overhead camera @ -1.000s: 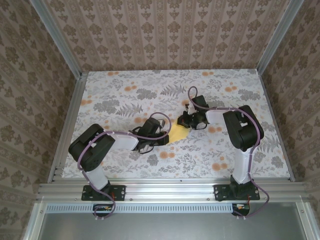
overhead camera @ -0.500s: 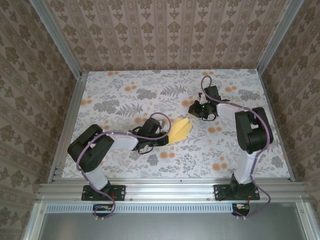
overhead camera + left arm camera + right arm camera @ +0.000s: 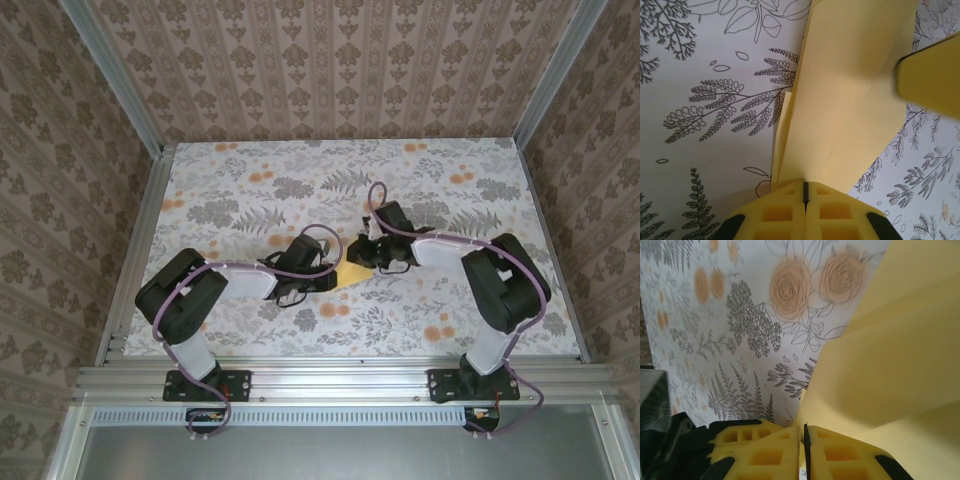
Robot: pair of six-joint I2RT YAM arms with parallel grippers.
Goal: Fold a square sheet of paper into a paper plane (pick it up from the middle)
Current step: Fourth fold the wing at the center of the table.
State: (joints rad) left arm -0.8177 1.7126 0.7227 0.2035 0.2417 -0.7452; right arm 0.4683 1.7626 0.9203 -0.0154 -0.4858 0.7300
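Yellow paper (image 3: 351,273), partly folded, sits mid-table on the flowered table (image 3: 250,200), pinched at its left end by the clenched left gripper (image 3: 805,191) while the slightly open right gripper is above its far-right edge, not holding it.

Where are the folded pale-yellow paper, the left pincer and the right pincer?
folded pale-yellow paper (image 3: 850,100): left wrist view, on its broad flat flap.
left pincer (image 3: 805,186): left wrist view, at the seam between its shut yellow fingertips.
right pincer (image 3: 803,430): right wrist view, at the seam between its nearly shut yellow fingertips.
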